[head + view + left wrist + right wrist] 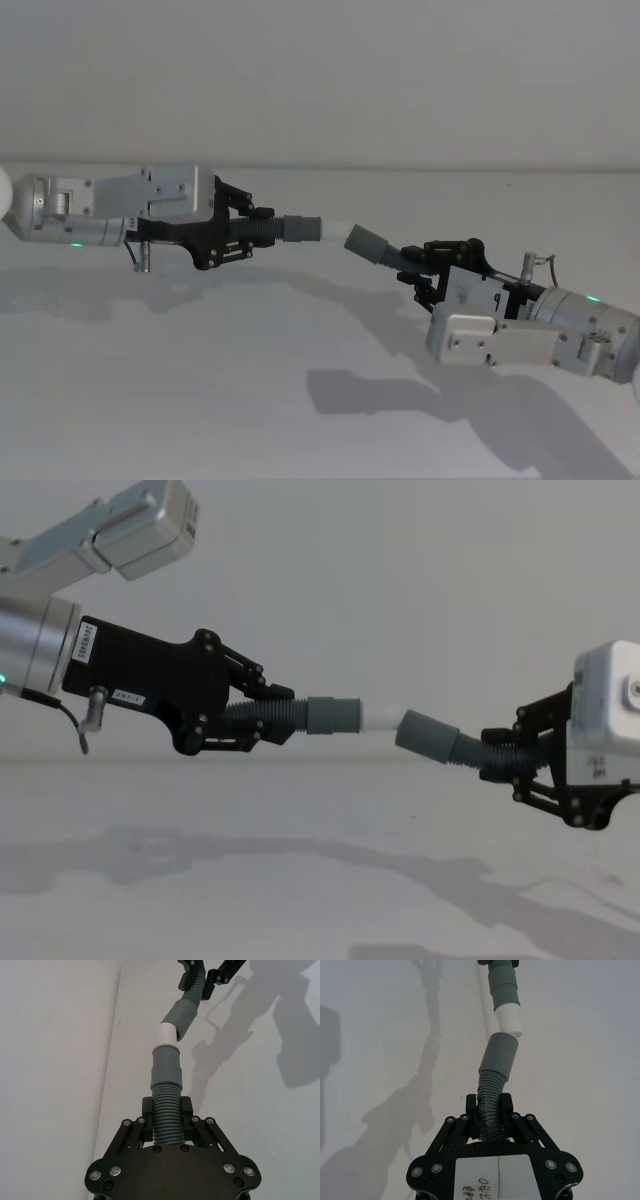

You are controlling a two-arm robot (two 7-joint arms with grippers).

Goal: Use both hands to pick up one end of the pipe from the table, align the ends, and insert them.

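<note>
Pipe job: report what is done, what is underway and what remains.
Done: both pieces are off the table; the left gripper is shut on the white-tipped piece, the right gripper on the other piece. Underway: alignment; the white tip meets the right cuff at an angle. Left: straighten the cuff and push the tip in.

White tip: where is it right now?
In the chest view the white tip sits mid-air at centre, on the left hand's pipe, at the mouth of the right hand's cuff.
</note>
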